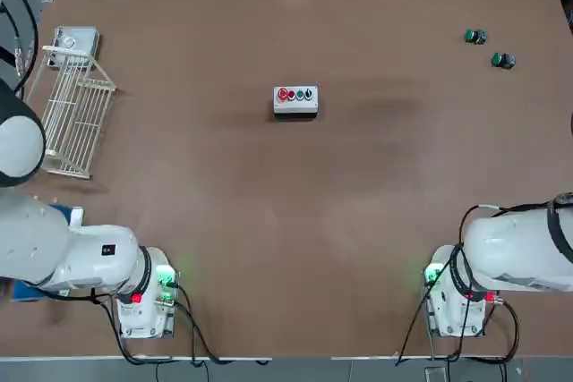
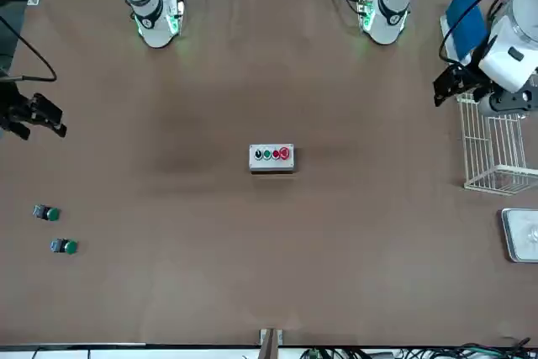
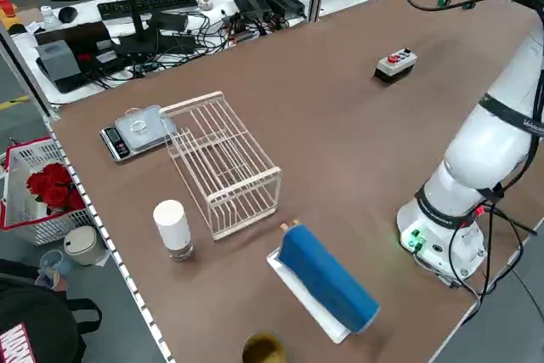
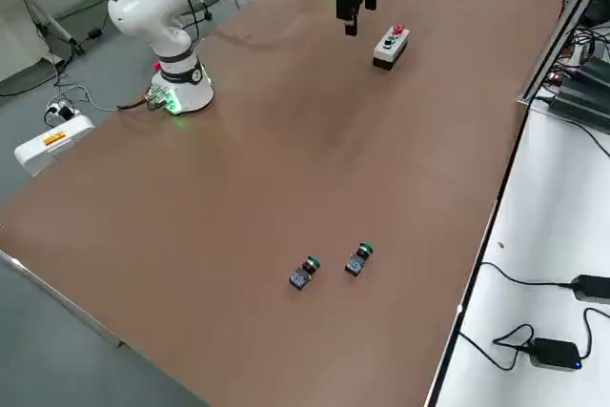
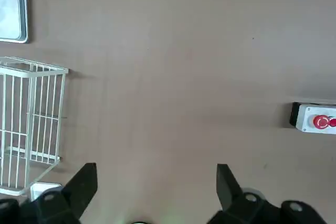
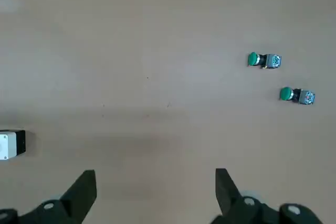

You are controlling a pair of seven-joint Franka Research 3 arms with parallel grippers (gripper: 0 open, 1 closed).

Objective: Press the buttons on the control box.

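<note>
The control box [image 1: 295, 100] is a small light-grey box near the middle of the table, toward the far side. A row of small round buttons [image 1: 296, 94], red, green and dark, sits in its top. My left gripper [image 5: 156, 179] hangs open and empty over the table's left side by the wire rack, well short of the control box [image 5: 315, 121]. My right gripper [image 6: 155, 182] hangs open and empty over the right side, with only an end of the control box [image 6: 11, 144] in its view. From across the table, both grippers are raised: left gripper [image 2: 445, 88], right gripper [image 2: 42, 117].
A white wire rack [image 1: 76, 114] lies at the far left, with a grey metal box [image 1: 76, 40] behind it. Two loose green-and-black button parts [image 1: 475, 37] [image 1: 503, 61] lie at the far right. A blue object [image 3: 327, 282] and a white cylinder [image 3: 172, 227] sit near the left arm's base.
</note>
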